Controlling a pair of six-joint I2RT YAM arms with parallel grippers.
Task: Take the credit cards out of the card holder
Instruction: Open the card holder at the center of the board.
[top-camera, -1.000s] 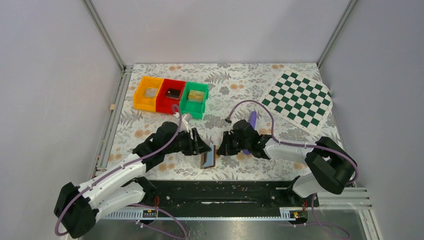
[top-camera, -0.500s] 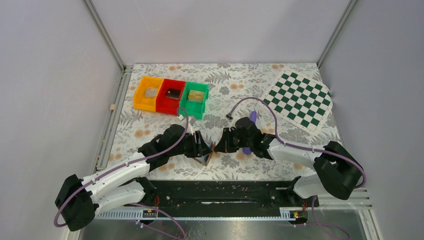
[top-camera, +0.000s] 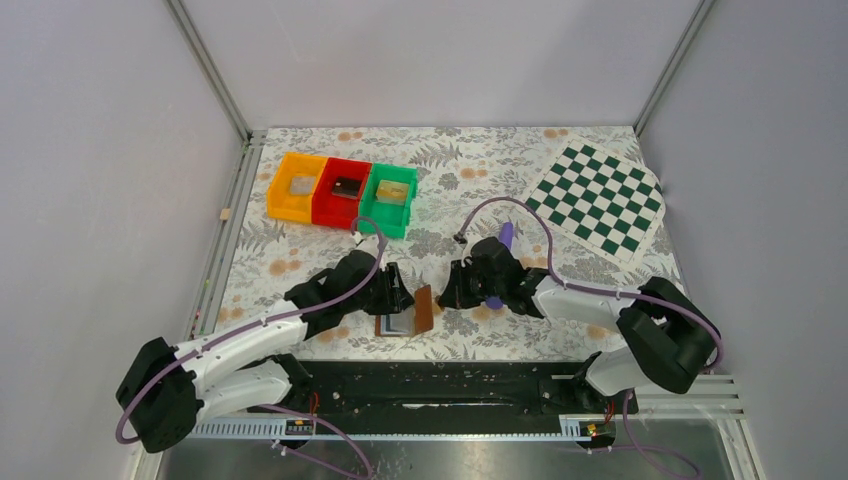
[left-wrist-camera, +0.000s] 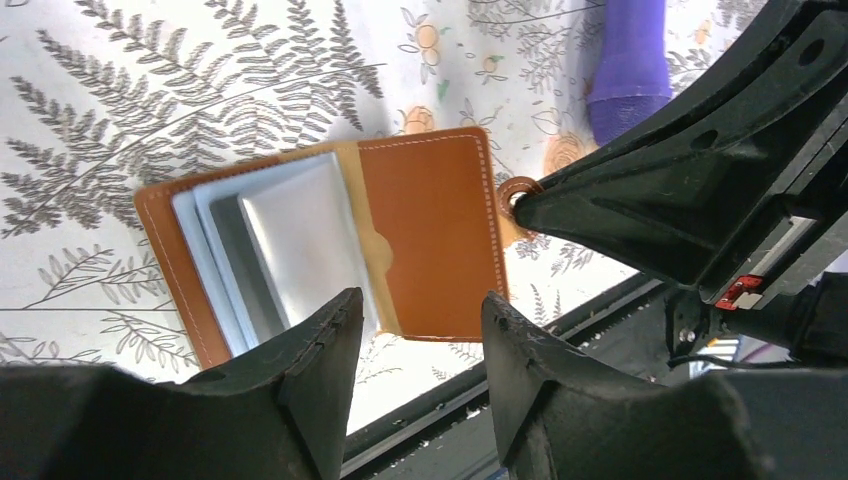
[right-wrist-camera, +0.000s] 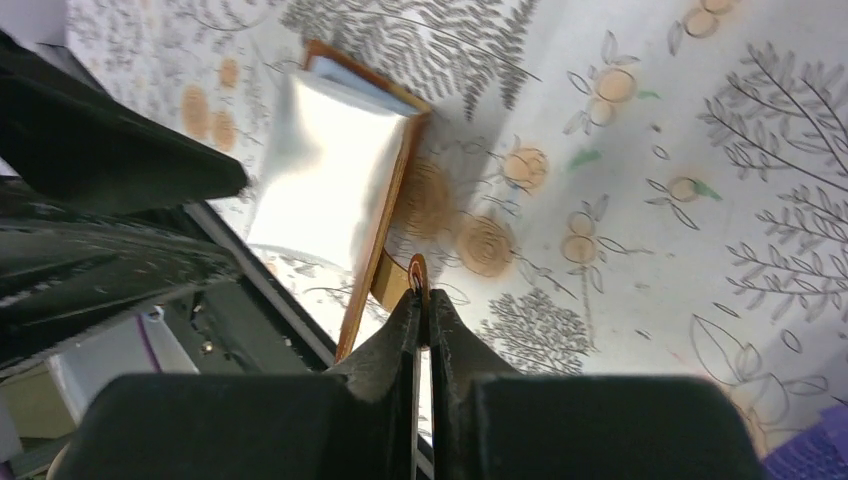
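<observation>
The brown card holder (top-camera: 404, 318) lies open on the floral table between my two grippers. In the left wrist view its left half (left-wrist-camera: 270, 245) shows pale blue-grey panels with silvery cards, and its right flap (left-wrist-camera: 430, 240) is plain brown. My right gripper (top-camera: 445, 293) is shut on the small round tab (right-wrist-camera: 418, 272) at the flap's edge and holds that flap raised. My left gripper (left-wrist-camera: 420, 298) is open and empty, just above the holder's near edge. It also shows in the top view (top-camera: 398, 293).
A purple stick (top-camera: 504, 240) lies just behind the right gripper. Orange (top-camera: 276, 195), red (top-camera: 325, 203) and green (top-camera: 382, 217) bins stand at the back left, each with something small inside. A green chessboard mat (top-camera: 597, 200) lies at the back right. The black base rail (top-camera: 440, 385) runs along the near edge.
The card holder was folded and standing on edge between the grippers; now it lies spread open. The left gripper has drawn back a little to the left. The right gripper stays on the tab.
</observation>
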